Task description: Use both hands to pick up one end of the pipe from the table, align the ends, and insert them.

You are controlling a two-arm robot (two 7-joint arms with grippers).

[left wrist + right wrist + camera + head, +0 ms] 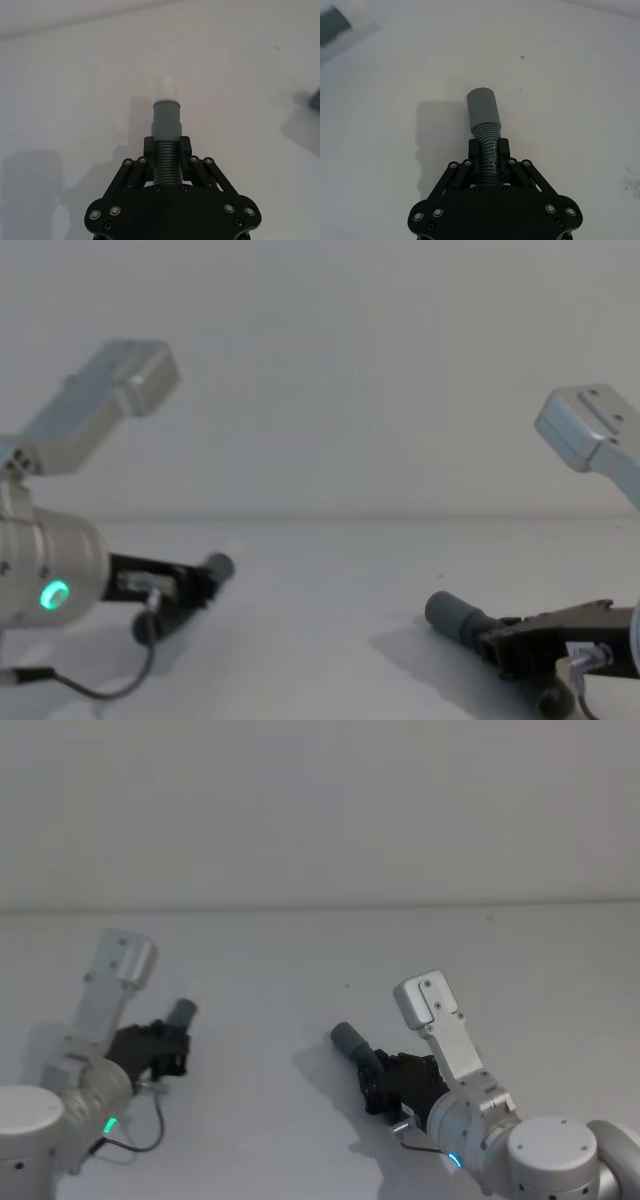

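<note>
The pipe is seen as two separate pieces, held well apart over the table [270, 970]. The narrow-ended piece [166, 122] is clamped across its corrugated stretch by the left gripper [166, 147]. The fingers are closed on the ribs, so the grey cuff and its white tip [166, 86] project forward beyond the fingertips. In the head view this piece is found at the left, pointing up and to the right. The socket-ended piece [483, 112] is gripped in the same manner by the right gripper [489, 150], which is closed on the ribs just behind the wide smooth socket. It is found at the right of the head view, with its open end angled up and to the left. From the chest view the left piece is judged to be held clear of the table. The right piece is carried lower, close above its own shadow, and whether it touches the surface cannot be told. The pick-up is therefore judged done, and alignment is the step in hand. The two ends are turned roughly toward the middle, but they are not set on one line and a wide gap is left between them. For the next move, both wrists need to be turned until the two axes are brought onto one line at one height. The pieces can then be drawn together so that the white tip is led squarely into the socket. As the hose is flexible, the push is best kept straight along the axis, so that neither piece is bent aside.
</note>
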